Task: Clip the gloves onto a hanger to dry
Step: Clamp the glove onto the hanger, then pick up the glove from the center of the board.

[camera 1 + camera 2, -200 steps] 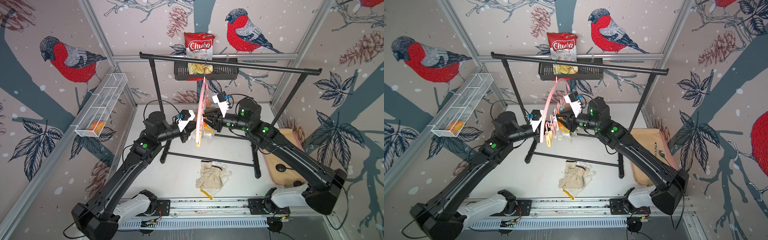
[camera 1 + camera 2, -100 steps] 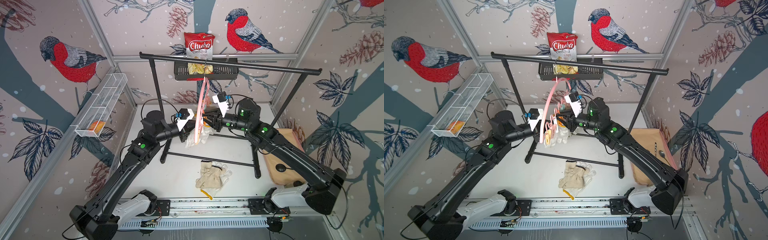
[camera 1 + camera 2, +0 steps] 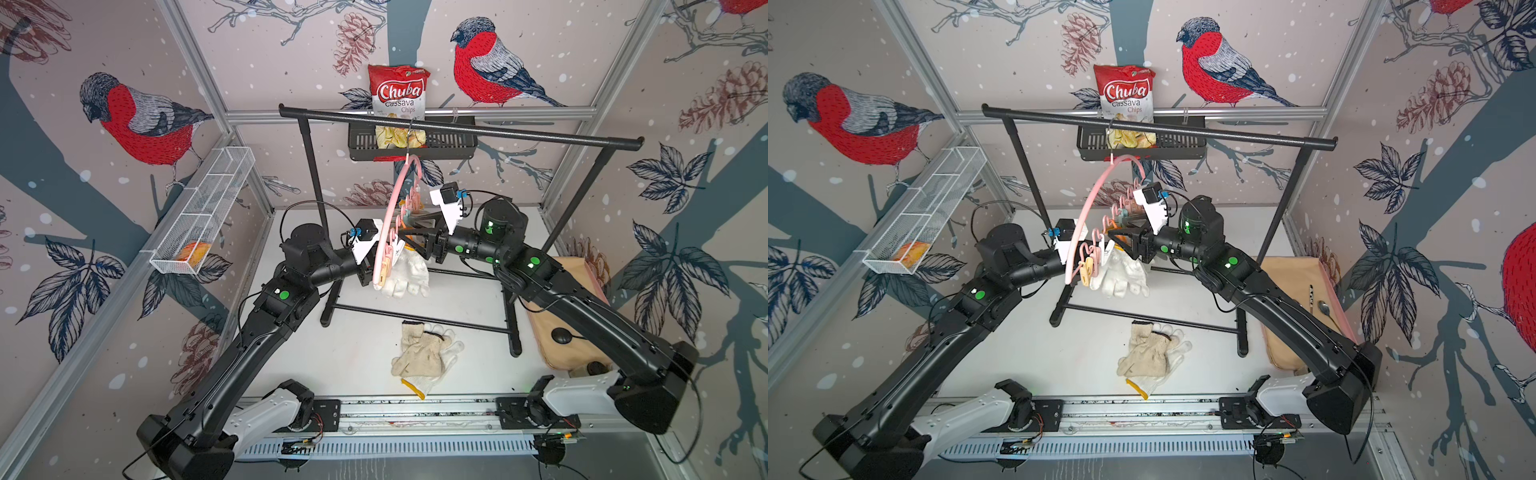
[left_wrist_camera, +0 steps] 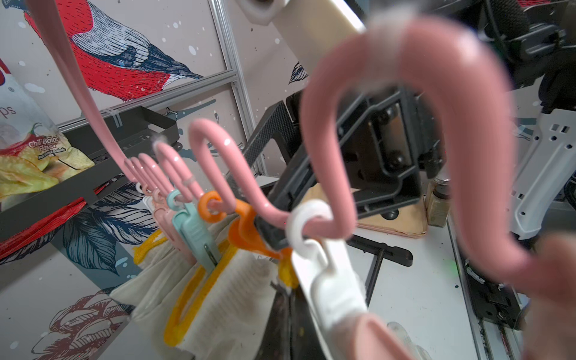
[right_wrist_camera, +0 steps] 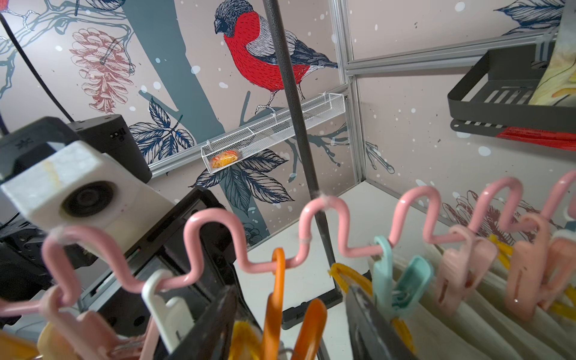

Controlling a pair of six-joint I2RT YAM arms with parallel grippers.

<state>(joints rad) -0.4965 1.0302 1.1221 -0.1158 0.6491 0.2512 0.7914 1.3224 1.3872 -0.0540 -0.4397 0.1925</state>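
The pink hanger [image 3: 395, 199] hangs by its hook from the black rack, with a row of pegs along its wavy bar [image 5: 321, 212]. A white knitted glove [image 3: 405, 276] with a yellow cuff edge hangs fingers-down under the orange peg [image 5: 274, 299]. My right gripper [image 5: 291, 293] is open, one finger on each side of that peg, clear of it. My left gripper [image 4: 282, 290] is shut, its tips at the glove's cuff [image 4: 224, 299]. More gloves [image 5: 486, 311] hang from the teal and pink pegs. A pile of gloves [image 3: 419, 353] lies on the table.
The black rack's top bar [image 3: 457, 131] spans the cell and its foot bars [image 3: 415, 318] cross the table behind the loose gloves. A black basket [image 3: 453, 145] with a chips bag hangs behind it. There is a white wire tray [image 3: 203, 216] on the left wall and a tan pad [image 3: 582, 316] at right.
My right gripper has opened off the orange peg. The white glove, bunched at the hanger a second ago, now hangs down from it. The left gripper stayed shut.
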